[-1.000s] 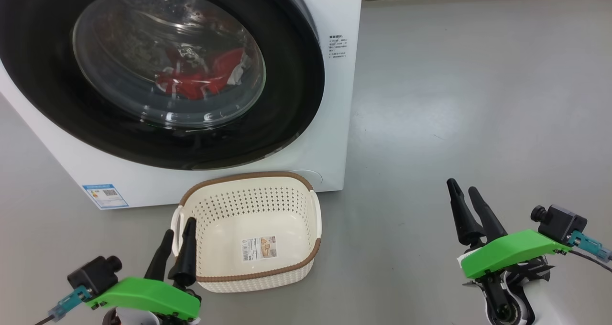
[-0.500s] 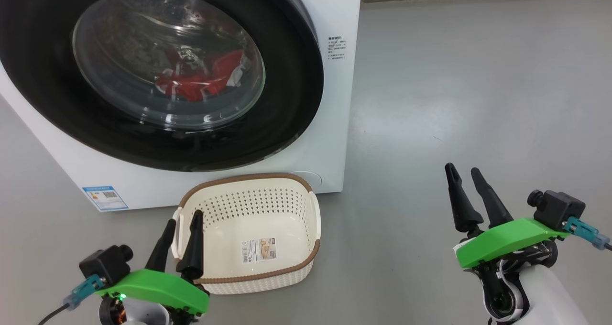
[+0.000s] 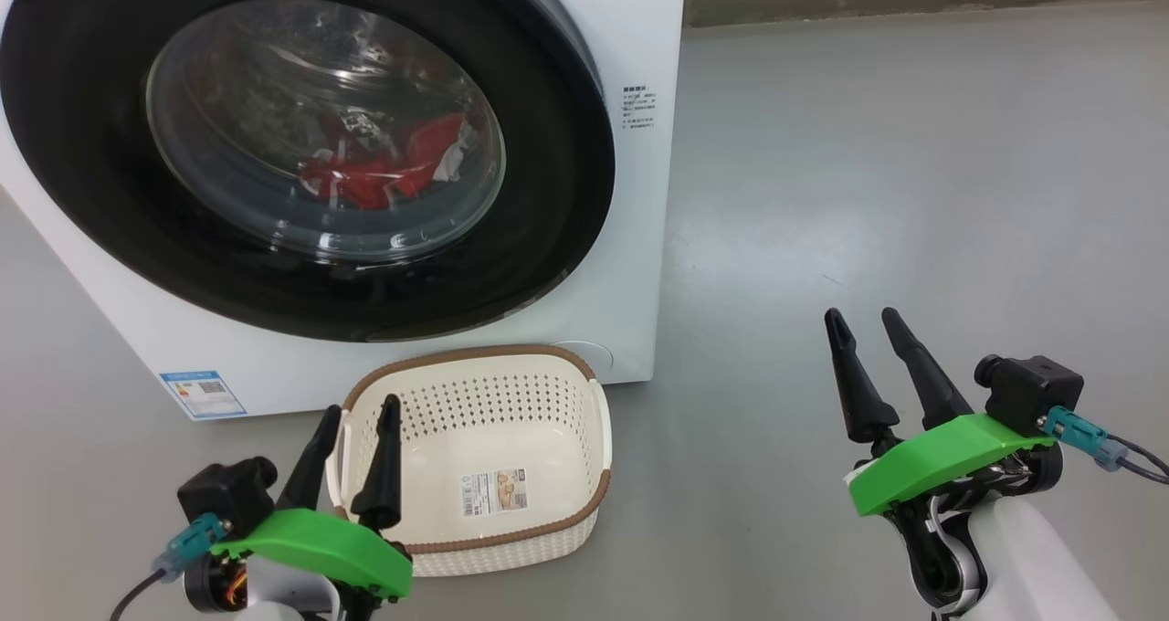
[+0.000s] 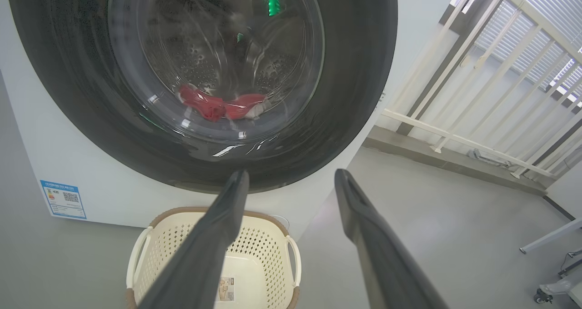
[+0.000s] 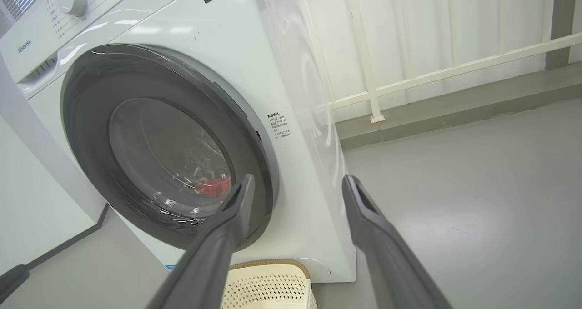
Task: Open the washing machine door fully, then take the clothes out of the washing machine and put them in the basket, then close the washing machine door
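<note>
The white washing machine (image 3: 639,192) stands at the upper left, its round black-rimmed door (image 3: 548,192) shut against the front. Through the glass I see the red clothes (image 3: 384,169) lying in the drum, also visible as the clothes (image 4: 218,107) in the left wrist view. The cream basket (image 3: 557,420) with a brown rim sits on the floor below the door, holding nothing but its sticker. My left gripper (image 3: 361,411) is open beside the basket's left handle. My right gripper (image 3: 861,318) is open over bare floor, well right of the machine.
Grey floor (image 3: 913,146) stretches to the right of the machine. A white railing (image 5: 454,68) and a low ledge run along the back wall. A blue label (image 3: 203,393) marks the machine's lower left corner.
Both grippers have risen and moved forward a little; the right one has also shifted left. The camera has tilted slightly, shifting machine and basket down the view.
</note>
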### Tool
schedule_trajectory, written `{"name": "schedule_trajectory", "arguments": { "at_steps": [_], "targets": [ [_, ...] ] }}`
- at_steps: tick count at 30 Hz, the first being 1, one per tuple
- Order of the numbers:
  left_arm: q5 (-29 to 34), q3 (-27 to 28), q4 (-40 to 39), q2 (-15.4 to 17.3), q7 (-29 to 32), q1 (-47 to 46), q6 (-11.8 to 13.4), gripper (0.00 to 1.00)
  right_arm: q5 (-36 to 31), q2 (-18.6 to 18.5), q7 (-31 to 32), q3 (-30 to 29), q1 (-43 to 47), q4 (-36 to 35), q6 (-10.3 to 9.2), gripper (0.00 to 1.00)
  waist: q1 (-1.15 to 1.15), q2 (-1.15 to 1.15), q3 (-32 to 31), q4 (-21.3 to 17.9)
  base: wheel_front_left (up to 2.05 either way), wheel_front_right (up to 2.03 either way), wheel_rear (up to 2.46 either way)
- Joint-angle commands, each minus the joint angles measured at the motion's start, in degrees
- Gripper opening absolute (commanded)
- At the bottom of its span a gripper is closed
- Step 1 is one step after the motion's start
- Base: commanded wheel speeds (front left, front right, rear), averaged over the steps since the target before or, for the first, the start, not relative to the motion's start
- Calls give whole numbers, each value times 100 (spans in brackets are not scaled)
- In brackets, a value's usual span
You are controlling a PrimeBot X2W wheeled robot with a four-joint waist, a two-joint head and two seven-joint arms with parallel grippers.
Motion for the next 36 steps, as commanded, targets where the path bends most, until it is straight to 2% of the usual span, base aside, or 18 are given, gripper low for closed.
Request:
{"name": "schedule_trajectory", "arguments": {
  "at_steps": [1,22,36],
  "targets": [
    [223,92,-95,85,-101,-335,26,100,-195,-43,-99,163,-293,-106,-3,100,0,0,-23,4,0,0,0],
    [1449,-84,129,103,-431,-559,49,100,-1374,-71,-430,418,-440,-79,-3,100,0,0,-126,14,0,0,0],
    [1462,-50,124,103,-431,-573,24,100,-1338,-71,-430,408,-439,-95,-3,100,0,0,-84,26,0,0,0]
  ]
}}
